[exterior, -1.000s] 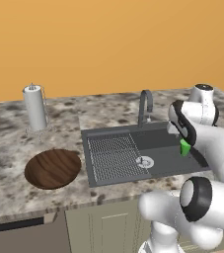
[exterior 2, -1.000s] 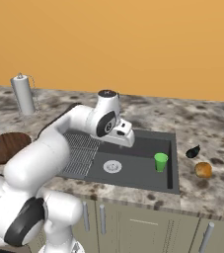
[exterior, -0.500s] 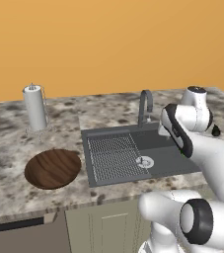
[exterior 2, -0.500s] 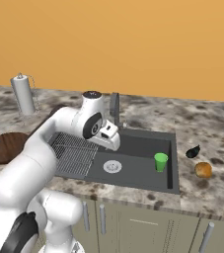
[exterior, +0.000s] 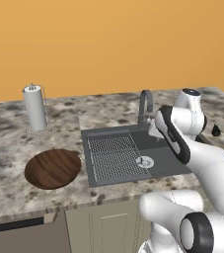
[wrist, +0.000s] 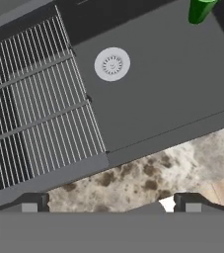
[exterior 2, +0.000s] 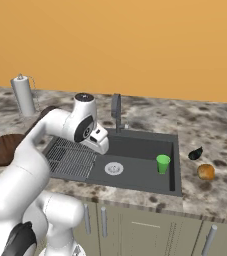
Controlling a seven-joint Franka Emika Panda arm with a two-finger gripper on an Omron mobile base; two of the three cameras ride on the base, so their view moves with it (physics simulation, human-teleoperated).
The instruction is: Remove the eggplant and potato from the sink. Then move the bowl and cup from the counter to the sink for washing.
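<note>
The green cup (exterior 2: 162,163) stands upright in the right end of the dark grey sink (exterior 2: 140,172), at the top right of the hand view (wrist: 201,10). My gripper (exterior 2: 103,146) hangs open and empty over the sink's left half, near the ribbed grid (wrist: 34,99) and the silver drain (wrist: 112,64). The nearly black eggplant (exterior 2: 195,153) and the orange-tan potato (exterior 2: 205,171) lie side by side on the counter (exterior 2: 210,130), right of the sink. Left of the sink on the counter rests the brown wooden bowl (exterior: 53,168), partly hidden by my arm in the right base view (exterior 2: 0,149).
The curved grey faucet (exterior: 145,106) rises behind the sink, close to my hand (exterior: 155,132). A paper towel roll (exterior: 35,107) on a wire stand sits at the back left of the counter. Beige cabinets run below the counter's front edge (wrist: 148,178).
My arm has swung left across the sink, away from the cup and toward the grid section. Cup, eggplant, potato and bowl have stayed where they were.
</note>
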